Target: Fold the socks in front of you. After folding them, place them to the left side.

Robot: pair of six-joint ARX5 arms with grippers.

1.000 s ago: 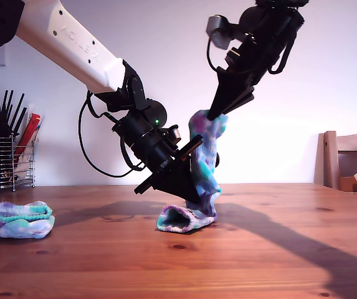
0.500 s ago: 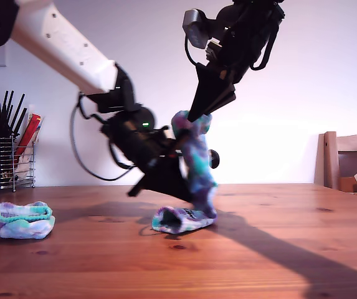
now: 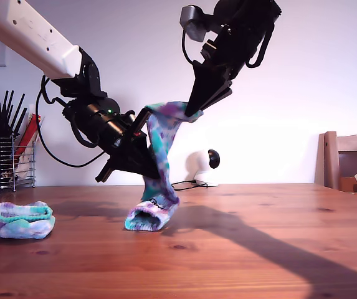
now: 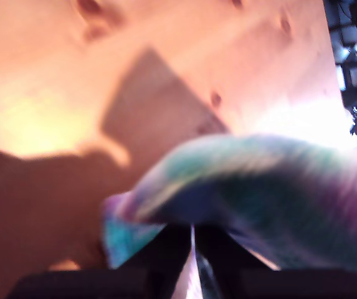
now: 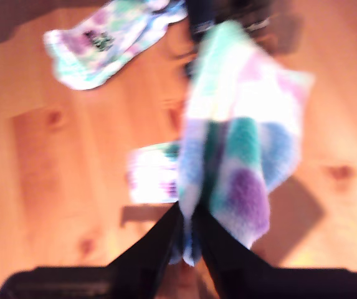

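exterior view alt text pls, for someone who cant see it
Two robot arms hold a tie-dyed sock up off a wooden table, its cuff end resting on the wood. A second, folded sock lies at the exterior view's left, near a wire utensil rack.

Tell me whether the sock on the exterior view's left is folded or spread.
Folded: the sock lies bunched in a compact doubled bundle on the table.

Both arms raised, grippers clamped.
First gripper [image 4: 192, 240] and second gripper [image 5: 189, 227] each pinch fabric between closed jaws.
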